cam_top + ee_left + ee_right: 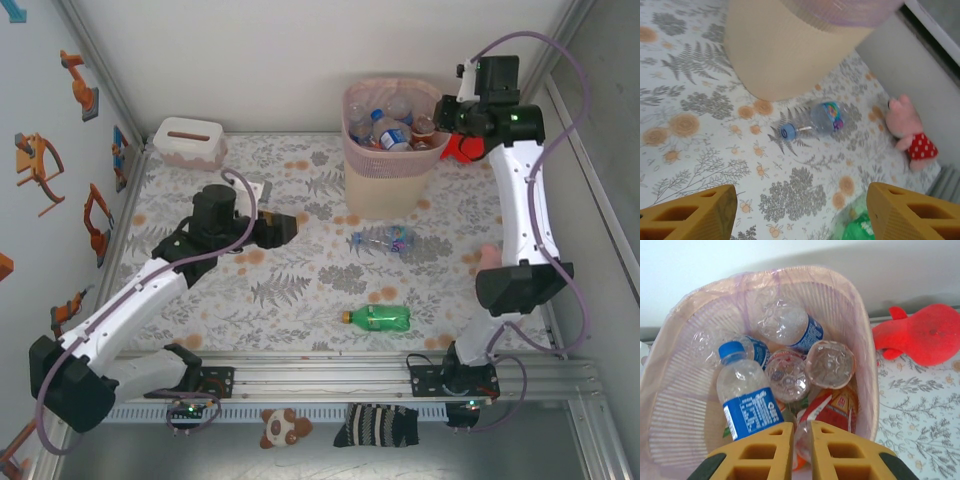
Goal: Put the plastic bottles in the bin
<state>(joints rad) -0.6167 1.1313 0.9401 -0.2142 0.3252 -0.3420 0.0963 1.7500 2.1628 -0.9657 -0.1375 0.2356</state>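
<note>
On the fern-print tablecloth [300, 285] a clear blue-capped plastic bottle [816, 120] lies near the pink-beige lattice bin [385, 175]. Left gripper [800, 210] gapes empty; right gripper [801, 440], closed and empty, hovers over the bin. A skewed pinch could roll the bottle away.

Two loose bottles [383, 238] [380, 318], one bin [385, 185]

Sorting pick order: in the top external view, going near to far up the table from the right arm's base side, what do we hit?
Near to far: green plastic bottle with yellow cap → clear plastic bottle with blue cap → tall pale pink-beige plastic bin, already holding bottles.
</note>
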